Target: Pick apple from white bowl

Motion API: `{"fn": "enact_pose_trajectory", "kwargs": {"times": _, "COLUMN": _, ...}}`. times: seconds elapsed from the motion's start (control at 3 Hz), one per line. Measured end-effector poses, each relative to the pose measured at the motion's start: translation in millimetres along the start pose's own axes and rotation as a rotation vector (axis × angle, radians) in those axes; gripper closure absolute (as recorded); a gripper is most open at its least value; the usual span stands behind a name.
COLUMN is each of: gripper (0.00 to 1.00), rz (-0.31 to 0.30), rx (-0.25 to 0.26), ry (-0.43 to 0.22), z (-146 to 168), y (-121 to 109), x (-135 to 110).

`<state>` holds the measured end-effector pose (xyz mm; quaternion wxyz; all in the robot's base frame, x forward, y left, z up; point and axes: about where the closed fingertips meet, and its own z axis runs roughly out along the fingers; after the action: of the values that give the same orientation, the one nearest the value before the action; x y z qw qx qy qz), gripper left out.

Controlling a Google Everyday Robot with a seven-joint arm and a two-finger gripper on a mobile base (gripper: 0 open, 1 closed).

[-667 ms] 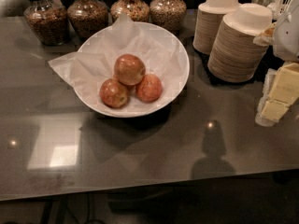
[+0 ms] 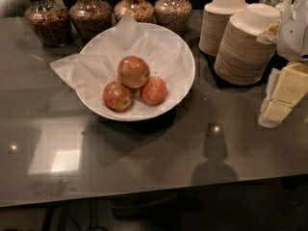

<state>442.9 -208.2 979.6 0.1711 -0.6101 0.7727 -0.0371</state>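
The white bowl (image 2: 185,57) sits on the dark table, lined with crumpled white paper. It holds three apples. The largest apple (image 2: 133,71), red-orange with a yellowish blush, rests on top at the back. Two smaller, redder apples (image 2: 117,96) (image 2: 153,90) lie in front of it. My gripper (image 2: 281,97), cream-coloured under a white arm part, hangs at the right edge of the camera view. It is well to the right of the bowl and touches nothing in it.
Two stacks of beige paper bowls (image 2: 248,44) stand at the back right, just left of the gripper. Several glass jars of grains (image 2: 90,13) line the back edge behind the bowl. The table's front edge (image 2: 144,196) runs along the bottom.
The gripper has edged slightly to the left. The bowl and the apples have not moved.
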Motion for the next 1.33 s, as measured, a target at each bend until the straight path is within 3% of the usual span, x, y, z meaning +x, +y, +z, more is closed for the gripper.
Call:
{"fn": "enact_pose_trajectory", "kwargs": {"times": 0.33, "gripper": 0.0, "rz": -0.08, "rx": -0.006, "ry": -0.09, "z": 4.5, "y": -7.7, "x": -33.8}}
{"fn": "enact_pose_trajectory", "kwargs": {"times": 0.67, "gripper": 0.0, "rz": -0.08, "rx": -0.006, "ry": -0.09, "z": 4.5, "y": -7.7, "x": -33.9}}
{"fn": "enact_pose_trajectory", "kwargs": {"times": 1.0, "gripper": 0.0, "rz": -0.06, "rx": -0.002, "ry": -0.135, "z": 5.0, "y": -8.0, "x": -40.7}}
{"fn": "enact_pose_trajectory", "kwargs": {"times": 1.33, "gripper": 0.0, "rz": -0.006, "rx": -0.018, "ry": -0.272, "z": 27.4, "y": -20.5, "x": -62.6}}
